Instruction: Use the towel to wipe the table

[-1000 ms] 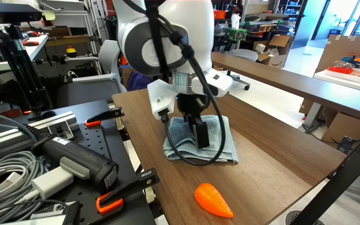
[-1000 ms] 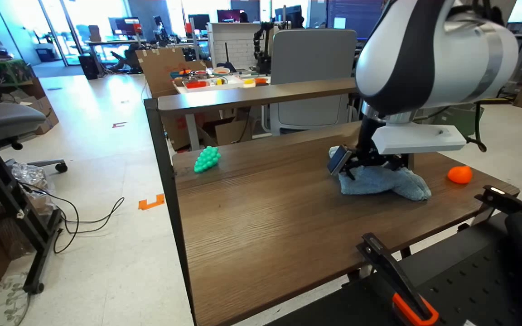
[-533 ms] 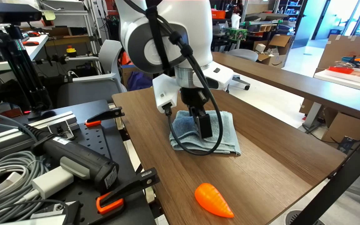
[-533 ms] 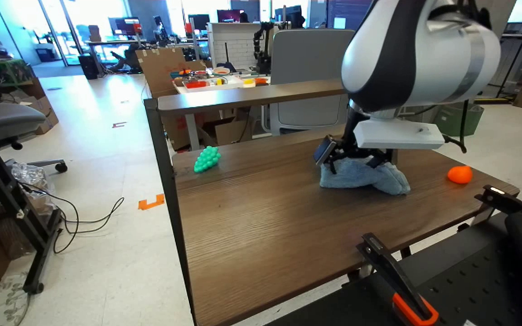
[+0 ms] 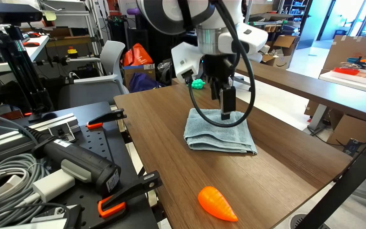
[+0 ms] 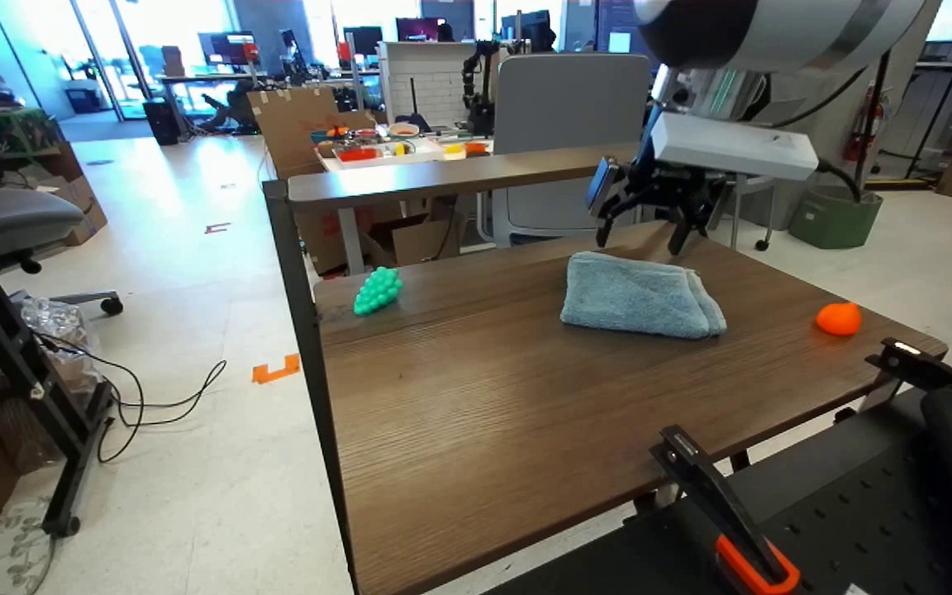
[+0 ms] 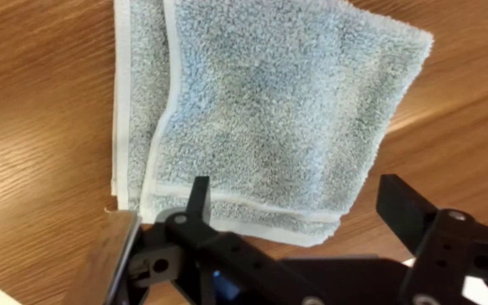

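The folded pale blue-grey towel (image 6: 641, 297) lies rumpled on the brown wood-grain table (image 6: 484, 413), away from the orange toy. Above it, with a visible gap, hangs my gripper (image 6: 640, 242), pointing down with its fingers spread wide. In the wrist view the towel (image 7: 261, 106) fills the upper middle, and the gripper (image 7: 295, 186) has nothing between its fingertips. One finger overlaps the towel's near hem there, while the other appears over bare table. In an exterior view the towel (image 5: 219, 138) is partly covered by the black hand and a looping cable.
An orange carrot-like toy (image 5: 217, 204) rests toward one table end. A green bumpy toy (image 6: 378, 291) sits near the opposite end. Black clamps (image 6: 724, 496) with orange parts grip the edge beside a dark pegboard bench (image 5: 91, 146). A dark post (image 6: 302, 330) rises at a table corner.
The towel slid with my gripper away from the orange toy, toward the green toy's end. Since half a second ago the fingers have risen clear of it.
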Robot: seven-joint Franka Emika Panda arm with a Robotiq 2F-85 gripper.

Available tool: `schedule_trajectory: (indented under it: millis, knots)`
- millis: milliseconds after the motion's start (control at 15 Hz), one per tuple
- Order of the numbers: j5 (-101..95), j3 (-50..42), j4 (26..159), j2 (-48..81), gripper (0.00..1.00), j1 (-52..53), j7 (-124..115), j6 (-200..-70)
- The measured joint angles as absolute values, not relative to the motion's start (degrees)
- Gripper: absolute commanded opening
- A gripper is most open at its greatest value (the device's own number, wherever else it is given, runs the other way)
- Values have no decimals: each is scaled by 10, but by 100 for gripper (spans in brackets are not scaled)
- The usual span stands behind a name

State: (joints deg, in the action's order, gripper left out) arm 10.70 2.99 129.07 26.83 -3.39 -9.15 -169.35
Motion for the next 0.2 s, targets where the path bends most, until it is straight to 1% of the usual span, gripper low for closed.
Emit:
schedule_trajectory:
  millis: [200]
  knots:
    - [131, 49, 1322, 201, 100, -72, -64, -1673]
